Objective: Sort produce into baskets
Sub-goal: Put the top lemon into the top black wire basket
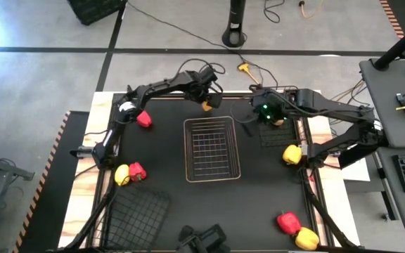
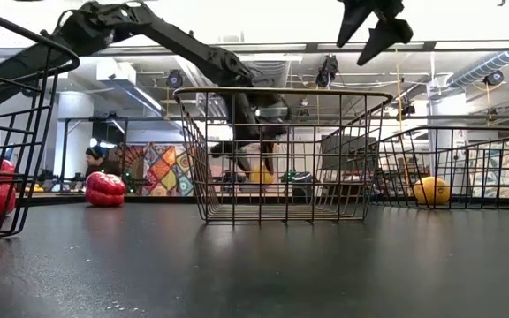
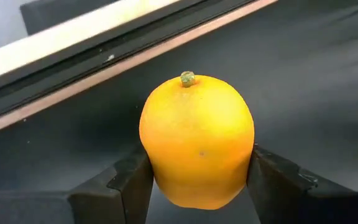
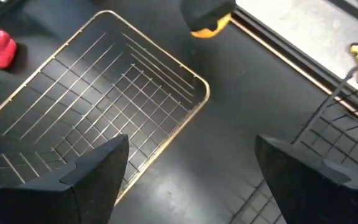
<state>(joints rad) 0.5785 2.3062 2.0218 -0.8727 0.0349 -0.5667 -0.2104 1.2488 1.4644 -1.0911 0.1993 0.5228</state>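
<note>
Lemon (image 3: 196, 140) clamped in left gripper (image 3: 197, 180) jaws; no writing legible.

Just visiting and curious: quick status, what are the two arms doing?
Left gripper shut on yellow-orange oval lemon, at the table's far edge. Right gripper open, empty, above the table beside pale wire basket. Nothing in the way.

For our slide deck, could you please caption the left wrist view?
Left gripper shut on a lemon above the dark table.
</note>
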